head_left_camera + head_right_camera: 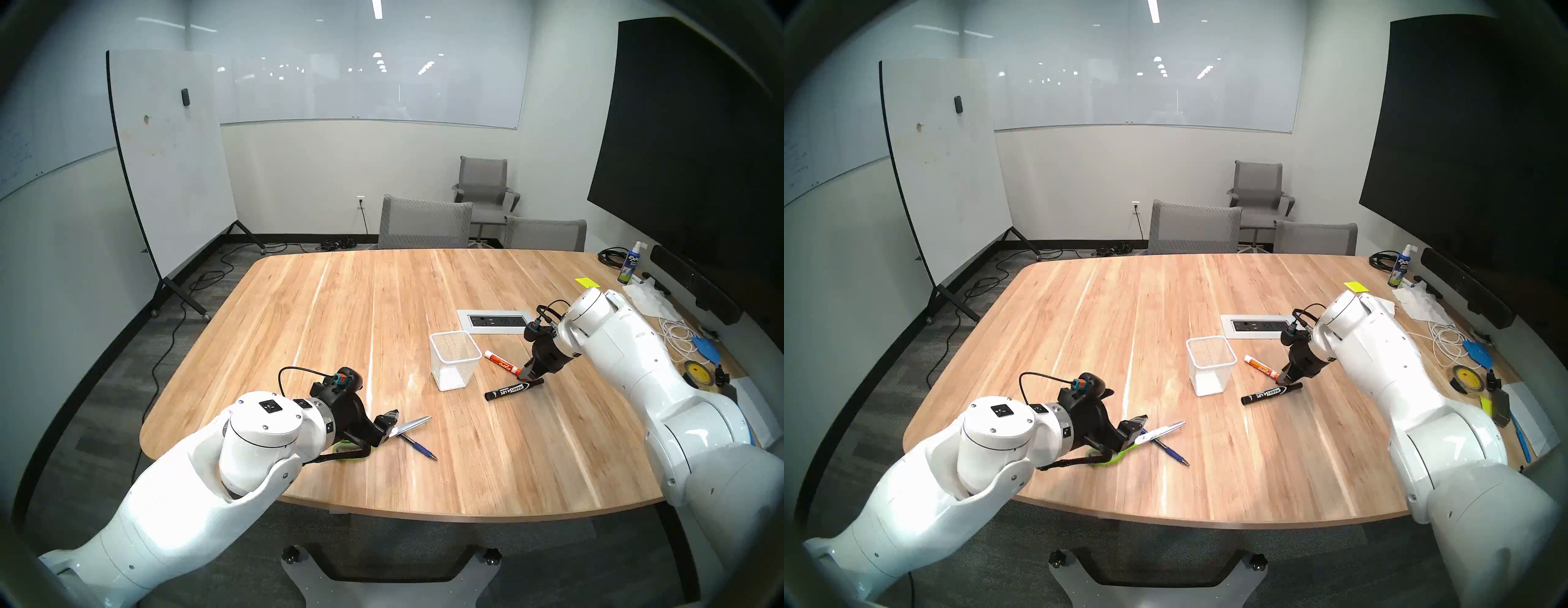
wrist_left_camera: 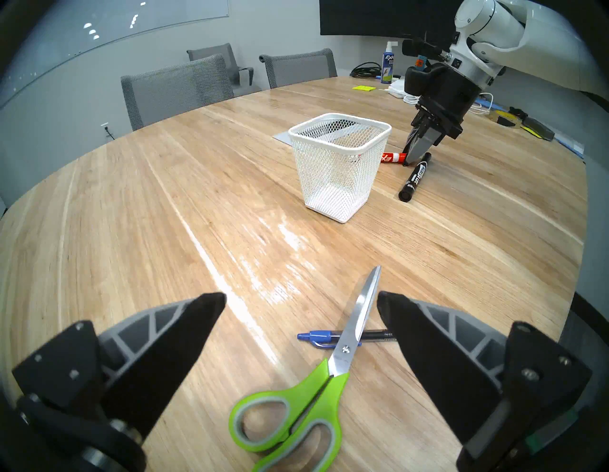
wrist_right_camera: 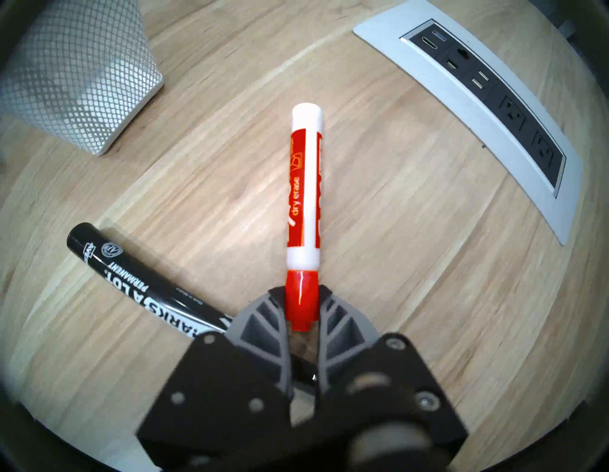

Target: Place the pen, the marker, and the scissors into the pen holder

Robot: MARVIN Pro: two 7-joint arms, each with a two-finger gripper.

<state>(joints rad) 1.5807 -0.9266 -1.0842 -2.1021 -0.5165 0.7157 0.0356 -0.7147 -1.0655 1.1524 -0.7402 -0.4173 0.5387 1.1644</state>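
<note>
Head views: a white wire-mesh holder (image 1: 455, 360) stands mid wooden tabletop (image 1: 339, 322). Left wrist: left gripper (image 2: 301, 301) spread above steel-bladed scissors (image 2: 316, 379) crossing a slim pen (image 2: 314, 336). Right wrist: right gripper (image 3: 301, 291) pinching a cylindrical marker (image 3: 304, 197) by its red cap.

Head pair overhead; wrist views close.

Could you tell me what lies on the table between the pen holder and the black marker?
The red dry-erase marker lies between the pen holder and black marker, its cap in the right hand; the head views show this.
</note>
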